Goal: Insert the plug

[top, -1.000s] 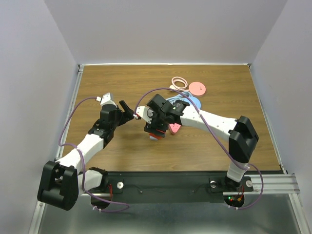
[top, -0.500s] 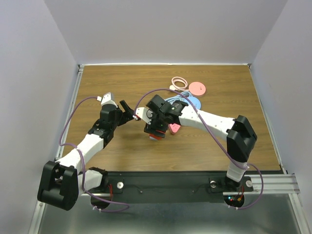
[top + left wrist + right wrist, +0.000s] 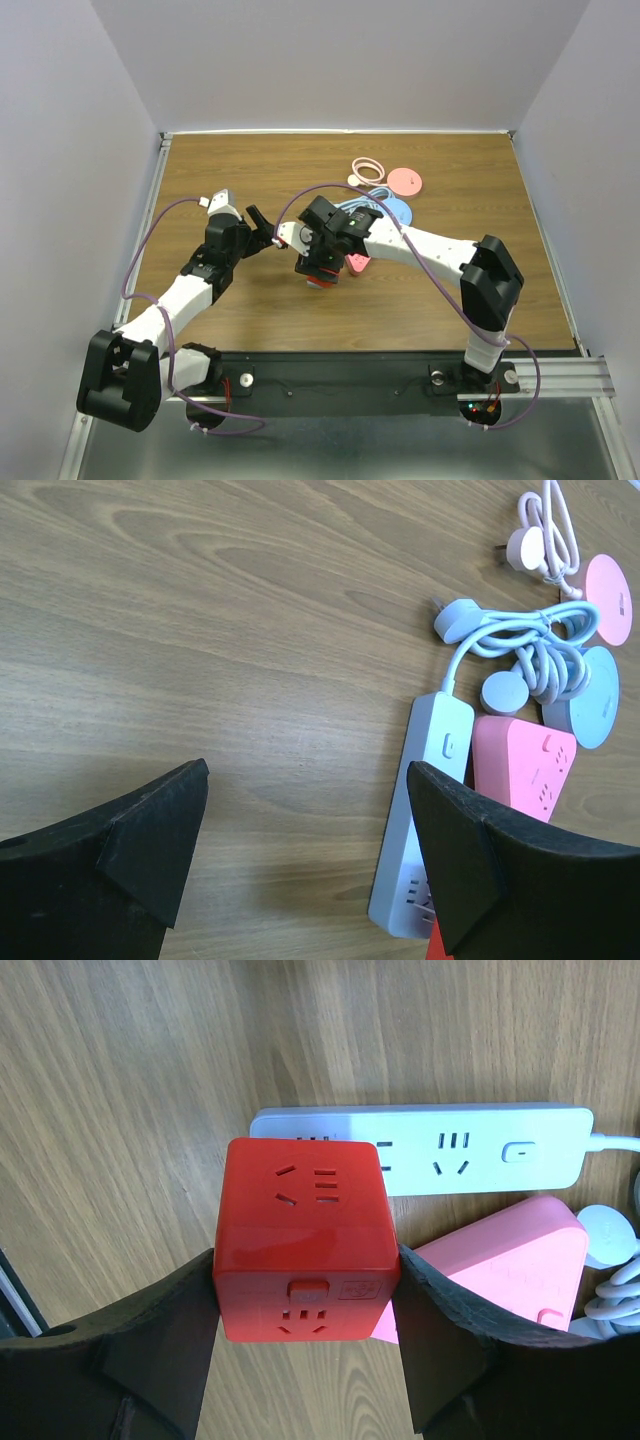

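Near one end of the white strip (image 3: 470,1150) on the bench (image 3: 120,1080), right jaws pinch a red cube (image 3: 305,1230); left jaws stand spread, holding nothing.

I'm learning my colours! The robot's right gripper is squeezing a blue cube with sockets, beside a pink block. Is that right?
Almost. The cube is red, not blue. The right gripper does squeeze it between both fingers, and the pink block lies right beside it. The right wrist view shows this.
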Available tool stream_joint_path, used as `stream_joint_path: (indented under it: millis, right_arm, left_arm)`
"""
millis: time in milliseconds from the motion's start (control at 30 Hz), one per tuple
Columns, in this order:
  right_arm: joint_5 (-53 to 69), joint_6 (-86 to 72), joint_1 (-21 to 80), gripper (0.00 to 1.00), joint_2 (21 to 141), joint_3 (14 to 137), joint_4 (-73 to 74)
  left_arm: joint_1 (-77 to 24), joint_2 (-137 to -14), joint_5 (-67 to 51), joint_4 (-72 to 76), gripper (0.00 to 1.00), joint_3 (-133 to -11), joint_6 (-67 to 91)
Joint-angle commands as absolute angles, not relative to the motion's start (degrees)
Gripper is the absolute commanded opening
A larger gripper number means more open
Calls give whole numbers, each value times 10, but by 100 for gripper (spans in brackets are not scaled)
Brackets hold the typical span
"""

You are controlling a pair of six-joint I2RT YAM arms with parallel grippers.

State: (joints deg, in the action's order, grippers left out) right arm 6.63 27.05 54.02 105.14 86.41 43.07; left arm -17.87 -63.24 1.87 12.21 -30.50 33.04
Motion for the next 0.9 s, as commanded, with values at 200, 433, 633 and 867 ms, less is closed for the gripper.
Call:
stream_joint_path:
  millis: [200, 433, 633, 867]
  right_arm:
    - [42, 277, 541, 0, 1065, 875, 423]
    - [22, 282, 541, 0, 1070, 879, 424]
    - [4, 283, 541, 0, 1078, 881, 424]
    - [-26, 283, 541, 0, 1085, 894, 423]
  left_arm:
    - [-178, -617, 9, 153, 92, -296, 322]
    - [-178, -620, 4, 156, 92, -296, 322]
    - [-178, -620, 3, 157, 92, -295, 322]
    - [-178, -621, 3, 159, 92, -294, 321]
